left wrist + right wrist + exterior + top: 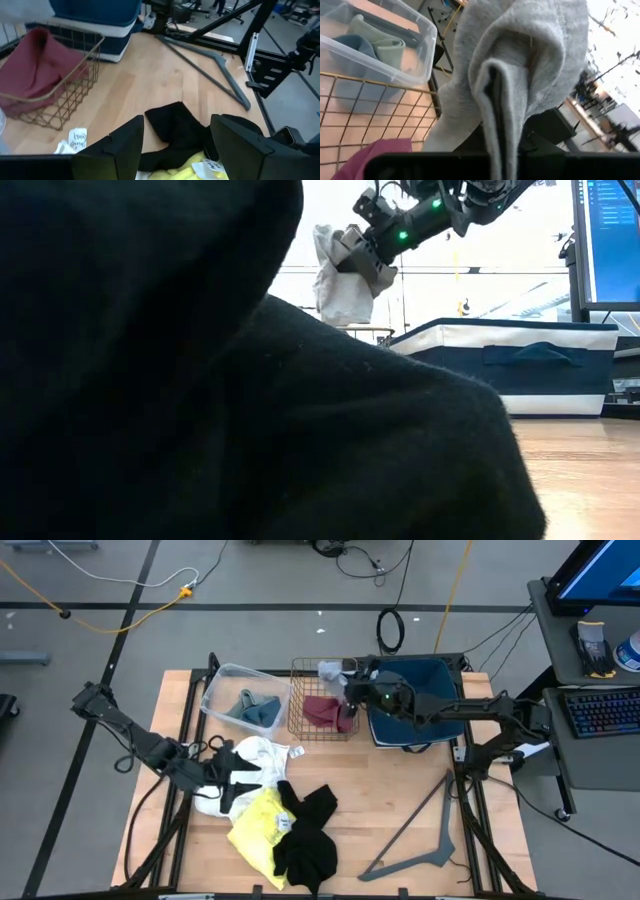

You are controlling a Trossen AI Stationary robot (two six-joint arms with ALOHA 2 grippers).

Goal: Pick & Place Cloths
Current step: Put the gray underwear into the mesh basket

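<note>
White cloth [262, 758], yellow cloth [258, 825], black cloth [308, 840] — heaped near the table's front, left gripper [236, 776] over them, fingers wide, empty. Maroon cloth [322, 712] — in the wire basket [298, 690]. Grey cloth [340, 278] — pinched in the right gripper [345, 675] above the basket; we should lower it inside before letting go.

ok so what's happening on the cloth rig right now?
The right end effector is shut on a soft grey cloth, holding it in the air over the gold wire basket, which already holds a maroon cloth. A teal-blue cloth sits in the clear plastic bin. The left end effector is open above the white cloth, holding nothing. Yellow and black cloths lie on the wooden table.
</note>
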